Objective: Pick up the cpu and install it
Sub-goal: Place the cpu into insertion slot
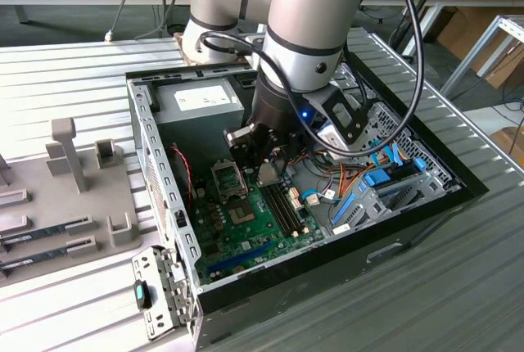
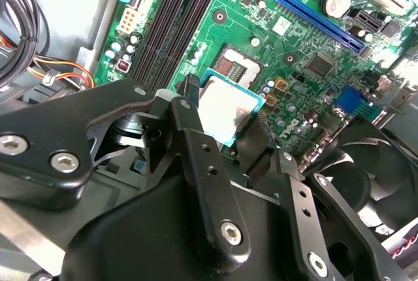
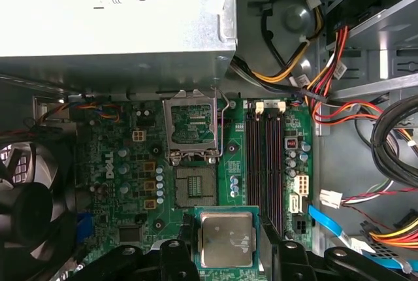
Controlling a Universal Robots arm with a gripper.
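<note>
While the gripper (image 1: 258,160) holds the cpu (image 3: 226,238) pinched by two opposite edges between its black fingers (image 2: 186,108), metal top facing the first wrist view, the chip hangs above the motherboard (image 3: 124,163) inside the open computer case (image 1: 151,164). It is not seated. In both wrist views it sits just beside the empty cpu socket (image 3: 196,186), not squarely over it.

By my reading, the pick is done and the carry to the socket is the step in hand. Setting the chip down would call for centring it over the socket bed, keeping it level and square to the socket's edges, and coming straight down without sliding.

The socket's load plate (image 3: 191,127) stands swung up on the side towards the power supply (image 3: 117,13), so the bed lies uncovered. The memory slots look like the nearest things a finger could clip.

Memory slots (image 3: 264,157) run alongside the socket, close by. A dark fan (image 3: 26,202) lies off on the other side. Bundled coloured cables (image 3: 326,85) and a blue flat cable (image 3: 333,225) lie beyond the slots, clear of the socket.
</note>
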